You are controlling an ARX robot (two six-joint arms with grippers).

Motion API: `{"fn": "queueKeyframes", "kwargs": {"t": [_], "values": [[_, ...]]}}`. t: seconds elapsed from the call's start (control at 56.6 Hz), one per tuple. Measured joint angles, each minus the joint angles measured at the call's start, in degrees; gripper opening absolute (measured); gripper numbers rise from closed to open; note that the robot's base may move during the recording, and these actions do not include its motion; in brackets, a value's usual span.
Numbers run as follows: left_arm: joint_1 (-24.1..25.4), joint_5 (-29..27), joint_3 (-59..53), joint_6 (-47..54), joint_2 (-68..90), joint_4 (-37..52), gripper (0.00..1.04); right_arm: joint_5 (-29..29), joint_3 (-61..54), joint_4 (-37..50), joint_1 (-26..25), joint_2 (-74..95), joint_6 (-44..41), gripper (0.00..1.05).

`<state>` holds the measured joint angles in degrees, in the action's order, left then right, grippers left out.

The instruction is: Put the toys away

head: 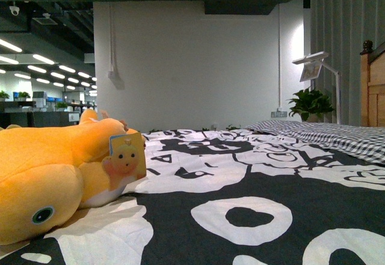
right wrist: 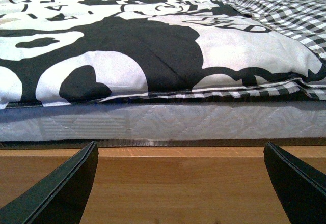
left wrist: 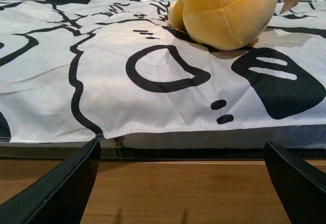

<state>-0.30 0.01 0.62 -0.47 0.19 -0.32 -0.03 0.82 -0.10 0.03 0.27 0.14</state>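
Left gripper (left wrist: 182,147) sits low at the wooden rail (left wrist: 178,188), fingers spread wide, holding nothing. Right gripper (right wrist: 181,145) is the same: spread, empty, level with the mattress edge (right wrist: 163,122), no toy in its view. The toy (head: 54,174), an orange-yellow plush, lies on the bench (head: 271,180), a bed with a black-and-white cover, on the robot's left, paper tag (head: 126,156) hanging off it. From the left wrist the toy (left wrist: 224,10) is ahead, well past the edge. Step is likely the left arm's reach. It should rise clear of the rail first, go in above the cover, and close deep around the rounded body, not the tag or the cloth. Both arms point flat across the bench. No storage place is visible.
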Motion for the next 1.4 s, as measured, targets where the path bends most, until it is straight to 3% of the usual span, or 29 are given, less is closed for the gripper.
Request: {"fn": "queueKeyframes", "kwargs": {"t": [1.36, 1.395], "values": [[0.0, -0.2, 0.0, 0.0, -0.1, 0.0, 0.98, -0.2, 0.0, 0.0, 0.0, -0.1, 0.0, 0.98], [0.0, -0.2, 0.0, 0.0, -0.1, 0.0, 0.98, 2.2, -0.1, 0.6, 0.7, 0.0, 0.6, 0.98]]}}
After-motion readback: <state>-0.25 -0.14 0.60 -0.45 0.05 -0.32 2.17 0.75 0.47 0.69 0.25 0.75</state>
